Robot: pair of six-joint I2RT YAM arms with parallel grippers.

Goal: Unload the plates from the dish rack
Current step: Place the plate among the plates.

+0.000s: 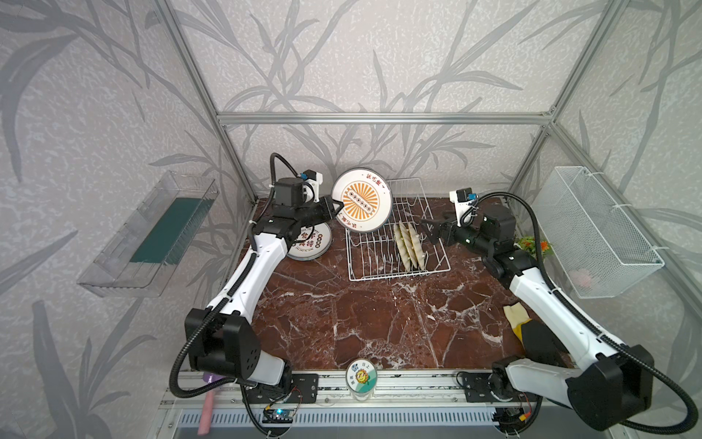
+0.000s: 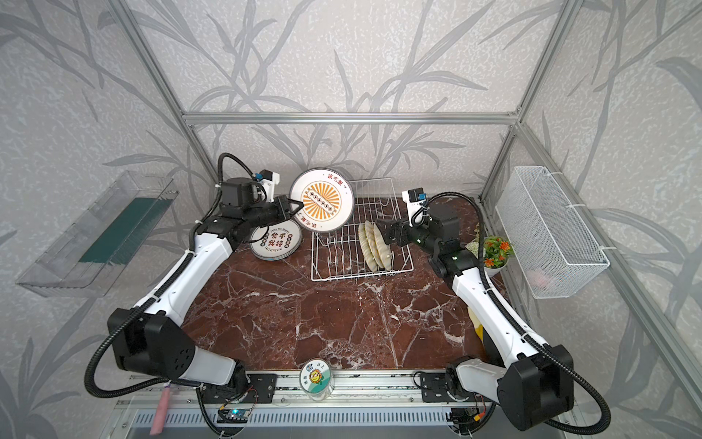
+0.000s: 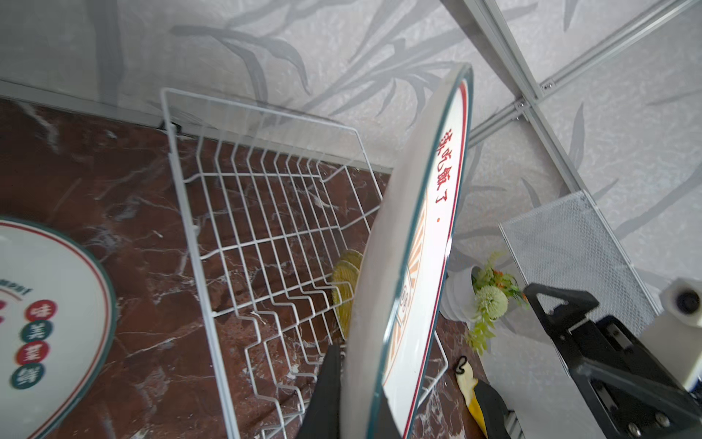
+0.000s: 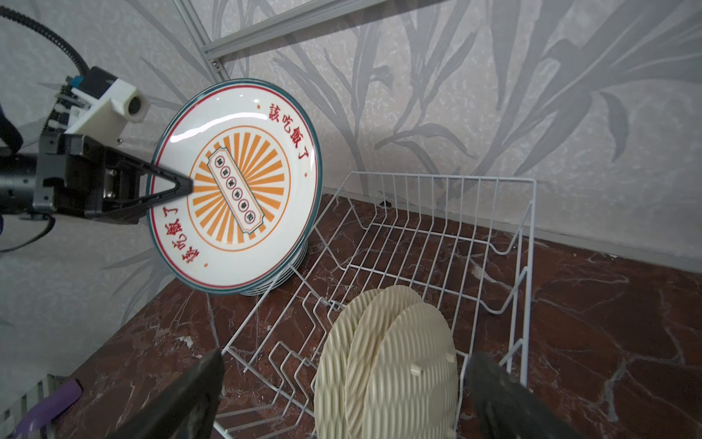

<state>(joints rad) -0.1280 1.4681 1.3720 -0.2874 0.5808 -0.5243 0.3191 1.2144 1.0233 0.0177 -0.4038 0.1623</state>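
Right wrist view shows the sunburst plate (image 4: 235, 186) held up beside the left side of the dish rack (image 4: 437, 175). It stands on edge and tilted, with its printed face turned toward the right arm. The left end effector (image 4: 188, 186) is clamped on its rim from the left arm's side. Below it, toward that arm, a stack of plates (image 1: 311, 243) lies flat on the surface (image 1: 380, 327) just beside the rack. Judged from this, the held plate must tip from upright to flat and come down onto the stack, well within the left arm's reach. Three woven plates (image 1: 409, 247) stand on edge in the rack's right half, broadside to the right end effector (image 1: 427, 232). It hovers just beside them with its jaws spread wide and nothing in them. That arm is the nearer one for them.
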